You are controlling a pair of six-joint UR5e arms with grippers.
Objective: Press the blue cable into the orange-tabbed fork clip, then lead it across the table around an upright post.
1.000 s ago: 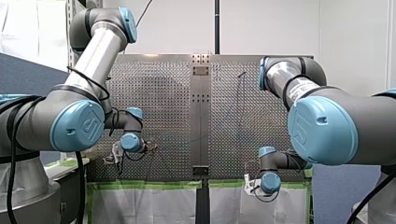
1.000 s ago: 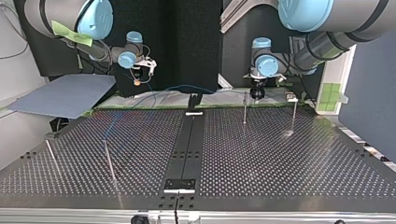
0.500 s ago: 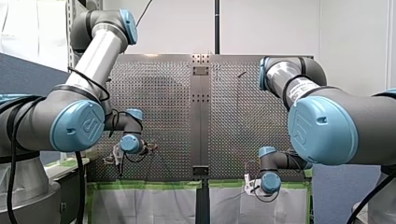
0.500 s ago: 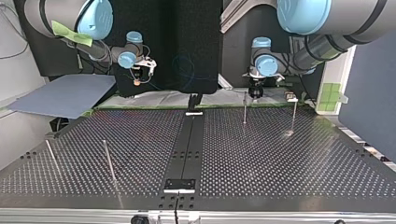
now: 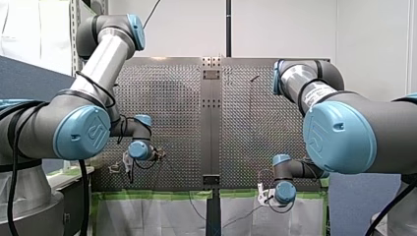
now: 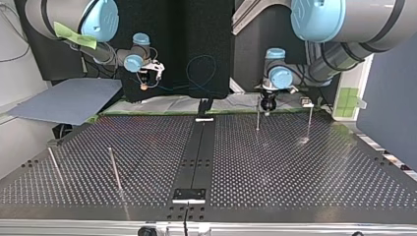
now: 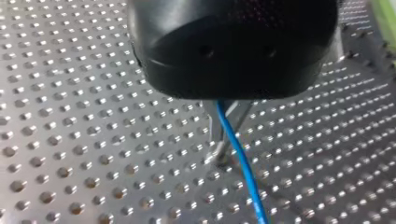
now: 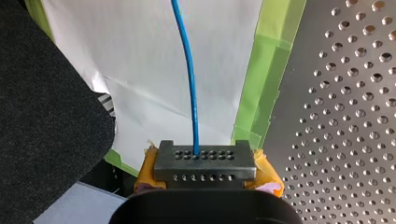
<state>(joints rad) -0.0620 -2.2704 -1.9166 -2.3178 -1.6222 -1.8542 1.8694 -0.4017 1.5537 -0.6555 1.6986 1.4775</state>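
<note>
The blue cable (image 6: 214, 71) hangs as a loose loop in the air before the black backdrop, strung between both grippers. My left gripper (image 7: 225, 151), black with metal fingers, is shut on the blue cable (image 7: 243, 163) just above the perforated table. It hovers beside a thin upright post (image 6: 257, 113) at the top view's right. My right gripper (image 8: 205, 168) is shut, a grey perforated block between its yellow-orange pads, and the blue cable (image 8: 189, 70) runs out ahead of it. That gripper (image 6: 143, 87) is off the table's far edge. A black joint bracket sits at the far edge's middle.
Another post (image 6: 309, 120) stands further right in the top view, and two leaning rods (image 6: 114, 169) (image 6: 54, 164) at its left. A blue-grey sheet (image 6: 69, 101) lies beyond the far left corner. White paper with green tape (image 8: 261, 79) hangs at the table edge.
The cable, which lay across the table at the top view's left, has been pulled off it into a hanging loop. My left gripper has shifted slightly down toward the post.
</note>
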